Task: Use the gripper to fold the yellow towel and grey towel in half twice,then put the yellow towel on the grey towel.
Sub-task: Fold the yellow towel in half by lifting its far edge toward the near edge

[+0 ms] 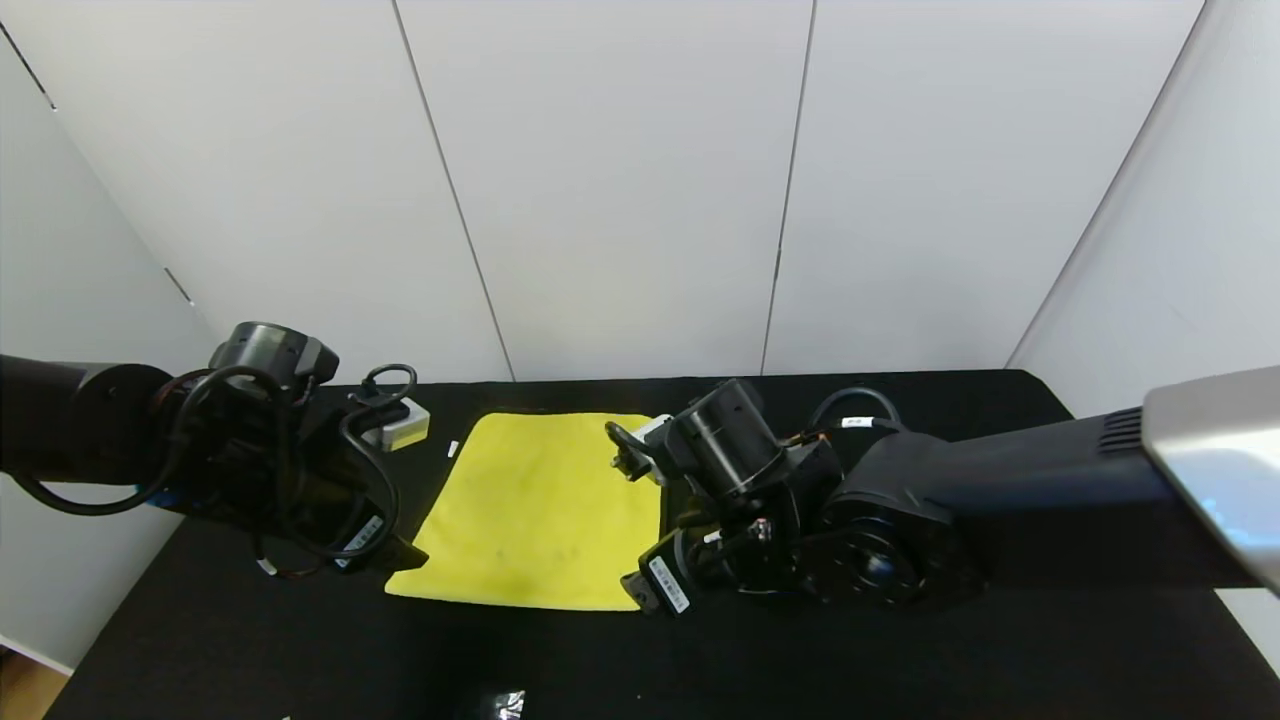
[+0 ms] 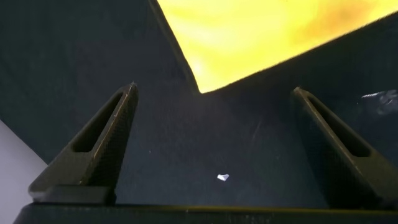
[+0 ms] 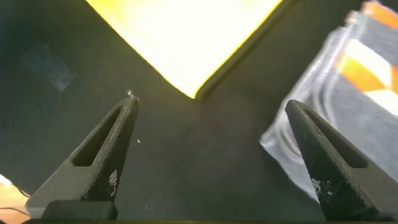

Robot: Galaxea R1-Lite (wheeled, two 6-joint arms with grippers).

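Yellow towel (image 1: 535,510) spread flat on black table (image 1: 900,660), grey towel (image 3: 348,93) just beside its right edge, left gripper (image 2: 214,102) and right gripper (image 3: 208,109) each hovering wide open, empty, above a near corner.

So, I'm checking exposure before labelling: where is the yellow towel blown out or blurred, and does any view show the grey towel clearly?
Head view: the yellow towel is evenly lit and sharp. Left wrist view: its corner glares, soft-focused. Right wrist view: its corner is washed almost white; the grey towel is blurred, its orange band smeared.
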